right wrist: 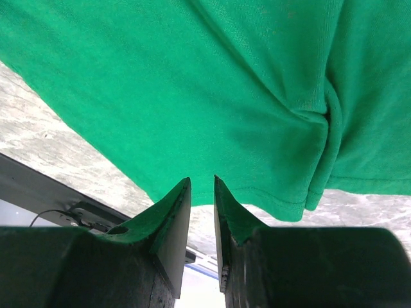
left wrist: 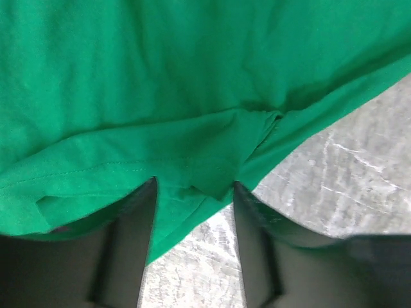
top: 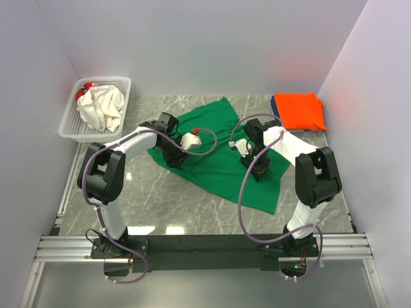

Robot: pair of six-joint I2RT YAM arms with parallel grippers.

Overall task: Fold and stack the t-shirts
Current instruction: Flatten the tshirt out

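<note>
Left pincer [left wrist: 194, 187] stands spread, and the hem of the dark green cloth t-shirt [top: 218, 138] sags between its fingers unpinched. Right pincer [right wrist: 203, 179], nearly closed, hovers over the same shirt's hem. That shirt lies spread mid-table on the grey marble tabletop [top: 160, 205]. A folded bright orange t-shirt [top: 300, 110] sits at 2 o'clock. At 10 o'clock a white plastic lattice basket [top: 70, 125] holds cream-white cloth [top: 101, 106].
</note>
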